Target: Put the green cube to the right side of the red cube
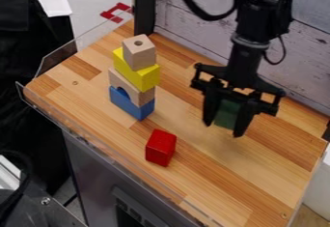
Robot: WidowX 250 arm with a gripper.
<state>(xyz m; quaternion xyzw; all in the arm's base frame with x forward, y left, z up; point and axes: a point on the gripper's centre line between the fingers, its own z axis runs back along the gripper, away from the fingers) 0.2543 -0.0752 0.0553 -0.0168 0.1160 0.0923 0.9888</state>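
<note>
Green cube's in the grip, red one's playing landmark

So the wooden table is giving everything a flat base, and the clear edging along its far left side is the closest thing to a container wall here, with the blocks sitting inboard of it. The black arm is hanging over the right half, probably because that's the side the task is asking for.

The block stack is standing well apart on the left: a blue block is carrying a wooden arch, then a yellow block, then a plain wooden cube.

The gripper is pinching the green cube from both sides, presumably leaving its underside free for setting down. It's sitting up and right of the red cube, which is resting on the wood and marking the target spot.
</note>
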